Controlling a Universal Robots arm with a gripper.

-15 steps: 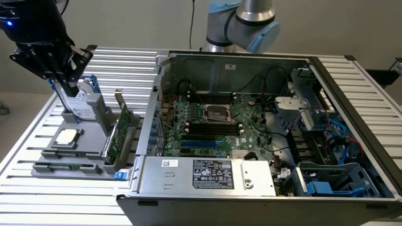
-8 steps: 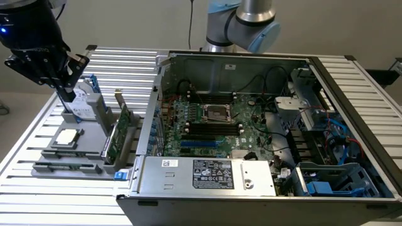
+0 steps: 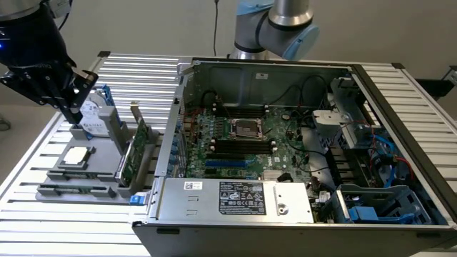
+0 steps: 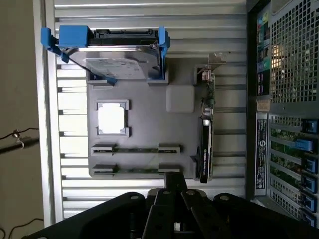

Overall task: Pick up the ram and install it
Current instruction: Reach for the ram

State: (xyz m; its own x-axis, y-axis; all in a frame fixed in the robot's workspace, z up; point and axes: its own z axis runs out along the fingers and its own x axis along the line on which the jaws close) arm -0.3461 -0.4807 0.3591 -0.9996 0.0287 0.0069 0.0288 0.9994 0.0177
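The ram [image 3: 75, 188] is a thin dark-green stick standing on edge in the front holders of the grey tray [image 3: 100, 160], at the exterior view's left. In the wrist view it is a thin line [image 4: 134, 170] just ahead of the fingers. My gripper [image 3: 76, 119] hangs above the front of the tray, high over the ram. Its black fingers [image 4: 174, 180] are pressed together with nothing between them. The open computer case [image 3: 286, 80] lies at the exterior view's right, with black memory slots [image 3: 243, 145] on its motherboard.
On the tray also stand a square silver processor [image 3: 75, 156], a hard drive in a blue frame [image 4: 119, 55] and an upright green expansion card [image 3: 136, 150]. The case's power supply [image 3: 236, 197] and cables [image 3: 386, 155] crowd its front and right side.
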